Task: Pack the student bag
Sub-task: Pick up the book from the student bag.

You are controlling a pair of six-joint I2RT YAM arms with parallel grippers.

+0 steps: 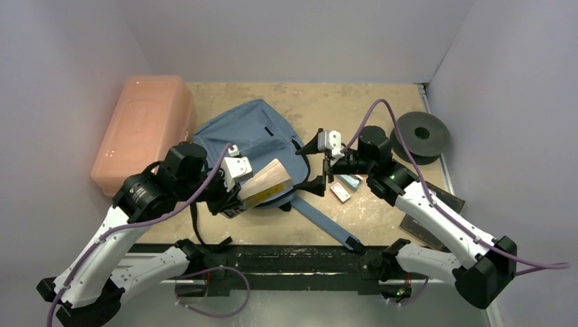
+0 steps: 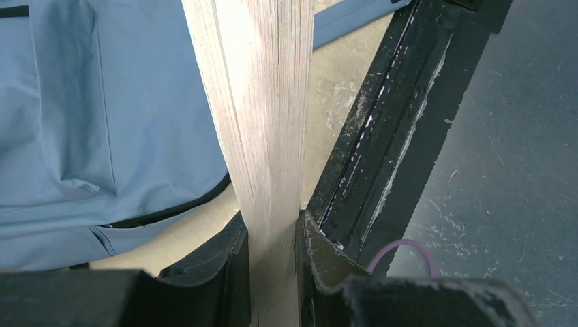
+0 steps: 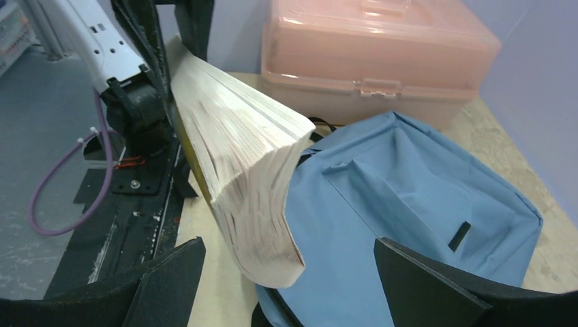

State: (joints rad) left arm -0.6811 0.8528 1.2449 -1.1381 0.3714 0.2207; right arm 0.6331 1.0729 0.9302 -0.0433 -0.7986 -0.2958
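Grips a thick paperback (image 1: 267, 182) in the left claw (image 1: 235, 197), jaws drawn in narrow and pressed against both covers near one end. Holds that book in the air, tilted, with its free end sagging over the near edge of the student bag (image 1: 255, 136).

From the left wrist, shows both black fingers (image 2: 218, 272) tight against the page block, with blue fabric below to the left and bare surface (image 2: 334, 102) to the right.

Shows the student bag lying flat on the surface, about centre and toward the back, just beside a salmon-pink plastic box (image 1: 146, 129) on the left of the top view. Shows one strap (image 1: 330, 221) trailing toward the near edge.

Spreads the right claw (image 1: 317, 163) fully wide, with nothing between its jaws, at the bag's right edge and facing the book.

Shows a few small flat items (image 1: 344, 187) on the surface just under that claw. Shows a black reel (image 1: 422, 136) at the far right, well apart from the bag.
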